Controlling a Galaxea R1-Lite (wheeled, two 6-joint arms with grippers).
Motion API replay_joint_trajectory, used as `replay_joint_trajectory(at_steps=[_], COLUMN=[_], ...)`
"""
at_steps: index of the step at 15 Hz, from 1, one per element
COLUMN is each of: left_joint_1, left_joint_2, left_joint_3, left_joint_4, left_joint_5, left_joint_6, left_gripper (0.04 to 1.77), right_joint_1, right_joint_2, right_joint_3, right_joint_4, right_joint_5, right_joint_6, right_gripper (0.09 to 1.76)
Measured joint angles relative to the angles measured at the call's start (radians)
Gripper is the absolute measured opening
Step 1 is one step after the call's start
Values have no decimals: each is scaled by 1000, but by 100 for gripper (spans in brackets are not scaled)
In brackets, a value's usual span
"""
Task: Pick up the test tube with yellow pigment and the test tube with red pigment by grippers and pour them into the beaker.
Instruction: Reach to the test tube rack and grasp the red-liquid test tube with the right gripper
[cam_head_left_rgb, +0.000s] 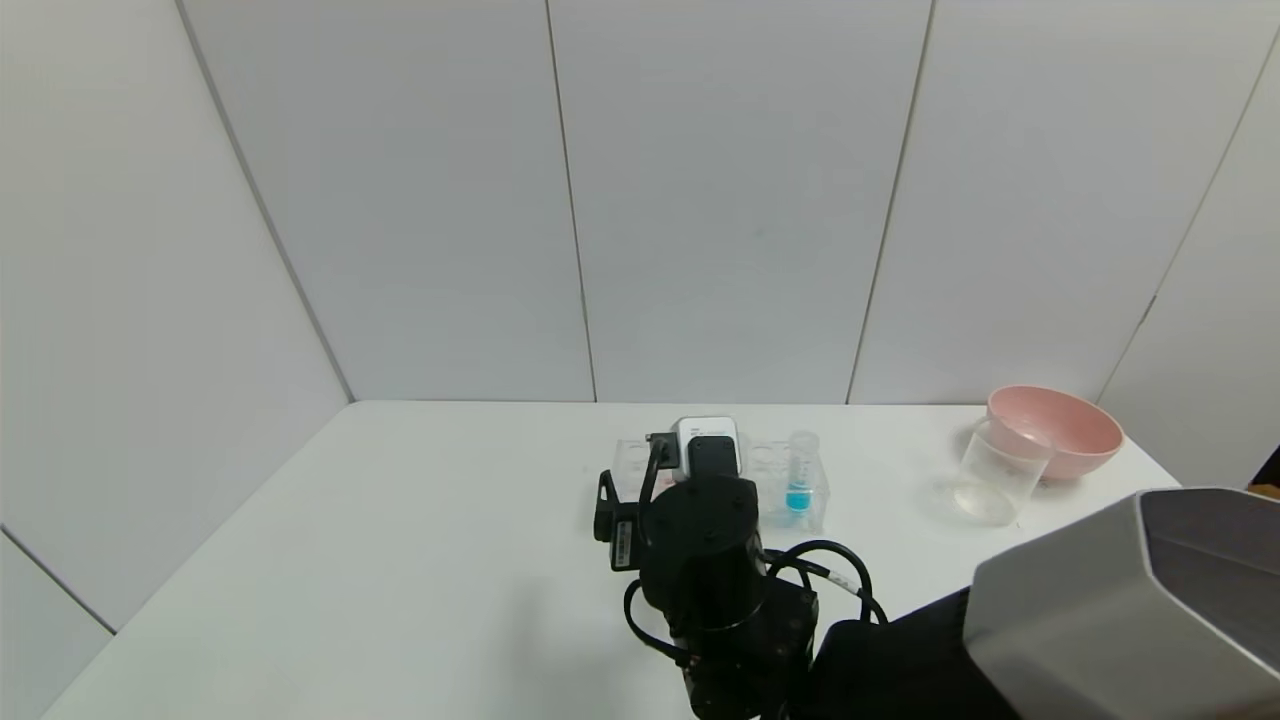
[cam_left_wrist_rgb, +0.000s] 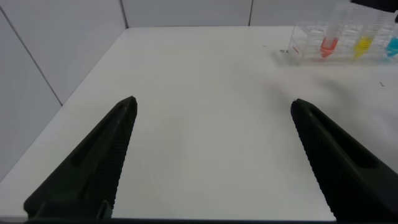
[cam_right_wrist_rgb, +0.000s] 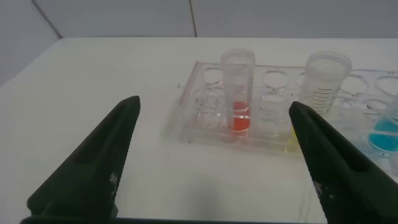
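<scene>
clear plastic rack (cam_right_wrist_rgb: 261, 112), matt white table (cam_head_left_rgb: 400, 540).

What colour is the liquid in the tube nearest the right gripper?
Red-orange: the test tube with red pigment, upright in the rack. Clearest in the right wrist view.

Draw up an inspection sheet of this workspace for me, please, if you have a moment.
Surface: white table, no spills seen.
Job's things: red tube and yellow tube stand upright in the clear rack; the beaker looks empty, far to the rack's right.
Clutter: blue tube in the same rack; pink bowl just behind the beaker.
Grippers: right end effector open, facing the red tube, not touching; left end effector open over bare table, well away from the rack.
Cables: black cables looped at the right arm's wrist, clear of the rack.
Surroundings: plain pale wall panels; nothing else seen.
</scene>
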Motion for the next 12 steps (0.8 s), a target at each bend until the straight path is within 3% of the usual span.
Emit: replay_joint_trajectory(at_steps=[12], left_joint_1=[0], left_joint_2=[0], left_joint_3=[0], left_joint_4=[0], left_joint_5=[0], left_joint_6=[0], left_gripper=[176], right_joint_1=[-106], right_joint_2=[223], right_joint_3=[-238], right_joint_4=[63], right_joint_5=[60], right_joint_6=[-7], right_gripper=[171])
